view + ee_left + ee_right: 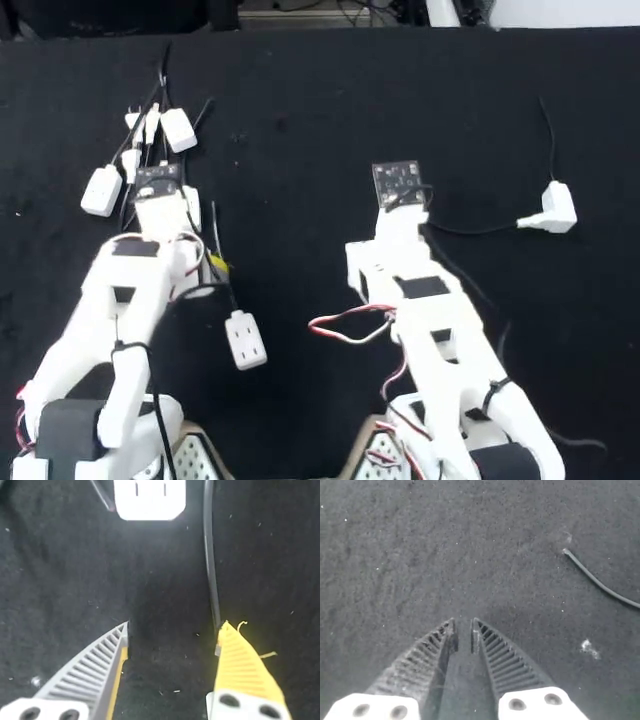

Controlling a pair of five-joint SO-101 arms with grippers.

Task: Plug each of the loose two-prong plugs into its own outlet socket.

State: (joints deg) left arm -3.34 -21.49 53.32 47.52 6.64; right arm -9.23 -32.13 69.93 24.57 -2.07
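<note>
risk 1: left gripper (pixel 174 626), fingers apart and empty, sits at the cluster of white plugs and sockets (pixel 150 140), beyond the socket block (pixel 246 340) and to its left. a black cable (pixel 210 560) runs to one fingertip, so closing may pinch the lead instead of a plug body and drag its neighbours.
risk 2: right gripper (pixel 463 622), fingers almost together and empty, would knock a plug aside unless opened first.
item: plug already seated in an outlet block, white, compact, each on a thin black lead, lying flat, well right of the socket block.
item: socket block, white, small, on its own lead.
</note>
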